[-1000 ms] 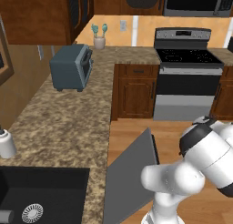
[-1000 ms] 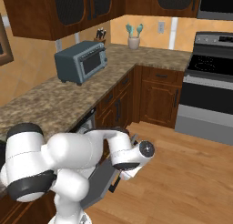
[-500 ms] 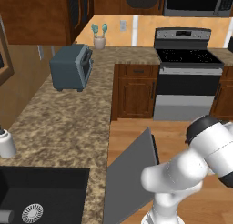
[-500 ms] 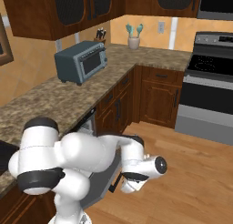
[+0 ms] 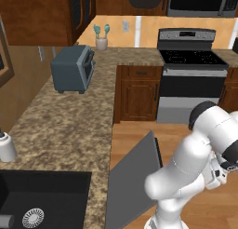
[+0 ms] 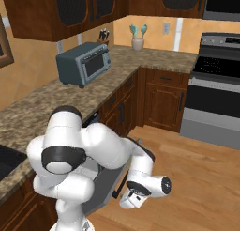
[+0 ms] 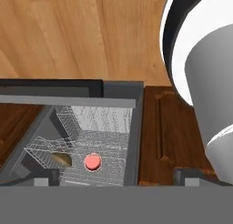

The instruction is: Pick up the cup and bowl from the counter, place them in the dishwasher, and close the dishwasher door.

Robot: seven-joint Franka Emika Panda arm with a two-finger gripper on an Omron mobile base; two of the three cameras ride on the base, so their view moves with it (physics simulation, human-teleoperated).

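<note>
Our pincer (image 7: 113, 180) hangs low over the wooden floor (image 7: 82, 32) with its fingers spread wide and nothing between them, and through the hand view we look along it into the open dishwasher (image 7: 91, 141). We see the arm folded down from its shoulder, the elbow bulging forward and the wrist dropped beside the door's edge, with the hand (image 6: 140, 192) just above the floor in the right base view and at the right edge (image 5: 218, 174) of the left base view. Inside the machine we find the cup (image 7: 93, 162), a small round thing seen from above by its salmon-red top, standing in the pale wire rack (image 7: 98, 127). Just beside it lies the bowl (image 7: 61, 160), tan-brown and shallow, partly hidden by the rack's wires and the grey inner wall. We see the dishwasher door (image 5: 132, 177) hanging open, a flat grey panel tilted out over the floor beside the arm. Above it runs the tabletop (image 5: 65, 125), brown speckled granite bending in an L over reddish-brown cabinets (image 5: 137, 93). On it we note a blue-grey toaster oven (image 5: 72, 69), a beige pot with teal utensils (image 5: 101, 37) in the far corner, and a white jar (image 5: 6, 146) near the black sink (image 5: 42, 198). Beyond the corner stands the steel-and-black stove (image 5: 188, 70).
</note>
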